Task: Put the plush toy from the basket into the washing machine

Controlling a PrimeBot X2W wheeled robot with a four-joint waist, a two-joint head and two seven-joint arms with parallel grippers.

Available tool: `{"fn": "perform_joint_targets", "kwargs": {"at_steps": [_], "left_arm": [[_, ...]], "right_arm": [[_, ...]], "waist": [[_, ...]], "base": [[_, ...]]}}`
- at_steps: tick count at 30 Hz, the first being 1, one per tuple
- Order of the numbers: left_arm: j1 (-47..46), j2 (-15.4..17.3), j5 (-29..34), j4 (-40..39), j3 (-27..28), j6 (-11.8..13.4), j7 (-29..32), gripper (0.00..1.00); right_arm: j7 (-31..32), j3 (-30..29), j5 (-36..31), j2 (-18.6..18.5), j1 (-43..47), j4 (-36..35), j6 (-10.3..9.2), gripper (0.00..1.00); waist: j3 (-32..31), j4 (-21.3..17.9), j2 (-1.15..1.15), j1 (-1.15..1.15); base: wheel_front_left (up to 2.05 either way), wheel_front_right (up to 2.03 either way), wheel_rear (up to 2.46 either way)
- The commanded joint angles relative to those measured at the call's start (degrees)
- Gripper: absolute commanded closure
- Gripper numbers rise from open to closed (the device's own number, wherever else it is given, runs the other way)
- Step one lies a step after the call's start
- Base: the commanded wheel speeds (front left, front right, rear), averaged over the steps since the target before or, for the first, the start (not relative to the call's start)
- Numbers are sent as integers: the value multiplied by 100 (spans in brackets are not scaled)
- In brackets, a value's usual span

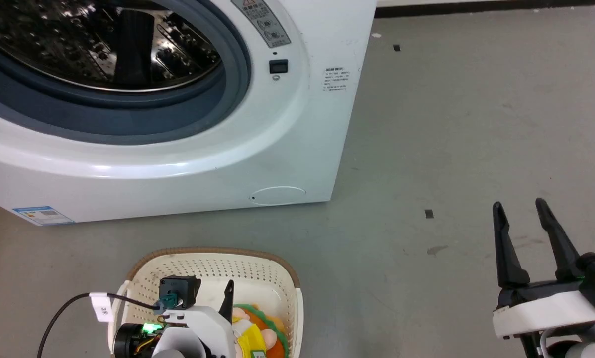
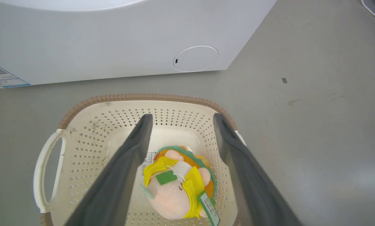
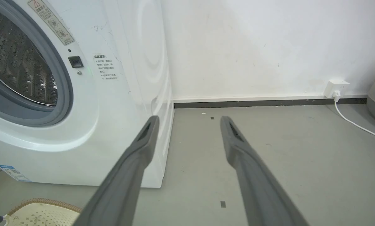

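Dark-fingered left tool [image 2: 182,115] spread wide, gripping nothing, hangs over basket [image 2: 143,96]. Toy [image 2: 178,185] lies on the basket's perforated bottom, seen between the two fingers. Right tool [image 1: 519,204] also open, empty, above grey floor [image 1: 451,124], well apart. Washer [image 1: 277,149] just beyond basket, steel drum [image 1: 103,44] exposed.

Toy [image 2: 175,188] pink, yellow, orange, green-edged; basket [image 2: 143,96] cream, hole-dotted, brown rim; washer [image 1: 287,149] white; my left claw [image 2: 179,117] dark grey.
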Motion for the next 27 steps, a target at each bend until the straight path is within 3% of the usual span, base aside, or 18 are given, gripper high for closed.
{"fn": "perform_joint_targets", "kwargs": {"at_steps": [1,27], "left_arm": [[-140,42,-51,192,-65,-20,33,0],[-996,496,-352,1783,-680,106,454,0]], "right_arm": [[-73,-20,39,-1,-136,-54,-2,0],[-371,-112,481,-1,-517,-401,-3,0]], "waist": [[103,-66,0,-1],[1391,-513,0,-1]], "base": [[0,0,0],[0,0,0]]}}
